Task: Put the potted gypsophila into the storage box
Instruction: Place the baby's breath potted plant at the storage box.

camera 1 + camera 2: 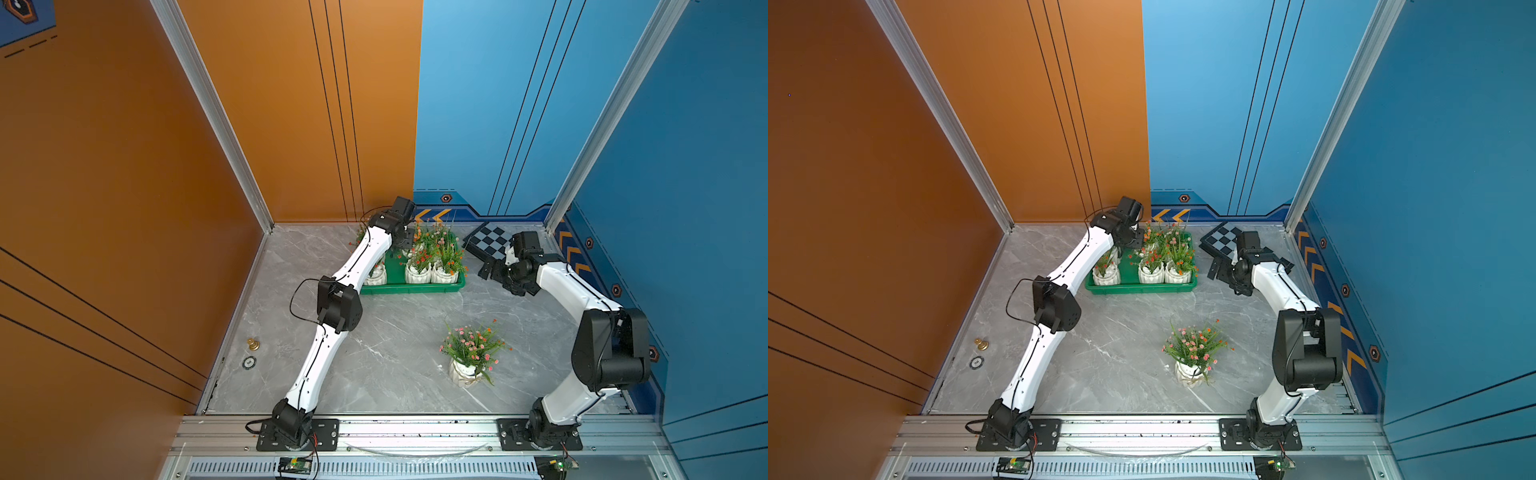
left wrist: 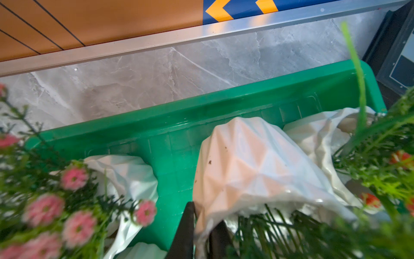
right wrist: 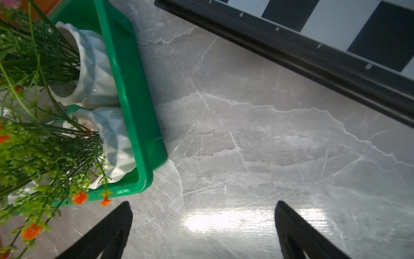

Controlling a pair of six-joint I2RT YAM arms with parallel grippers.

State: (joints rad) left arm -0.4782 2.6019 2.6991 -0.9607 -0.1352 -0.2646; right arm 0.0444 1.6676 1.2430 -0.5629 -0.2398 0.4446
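The green storage box (image 1: 411,289) (image 1: 1142,287) sits at the back of the table and holds several potted gypsophila (image 1: 419,272). My left gripper (image 1: 405,245) (image 2: 205,215) reaches into the box's back part and is shut on the rim of a white ribbed pot (image 2: 246,161), which is clear of the green wall (image 2: 179,125). One more potted gypsophila (image 1: 465,370) (image 1: 1190,370), with pink flowers, stands alone on the table in front. My right gripper (image 1: 496,276) (image 3: 202,206) hangs open over bare marble just right of the box (image 3: 134,89), holding nothing.
A black-and-grey chequered board (image 1: 490,239) (image 3: 336,22) lies at the back right, close behind the right gripper. A small brass piece (image 1: 253,344) and a round disc (image 1: 249,362) sit by the table's left edge. Walls enclose the table on three sides.
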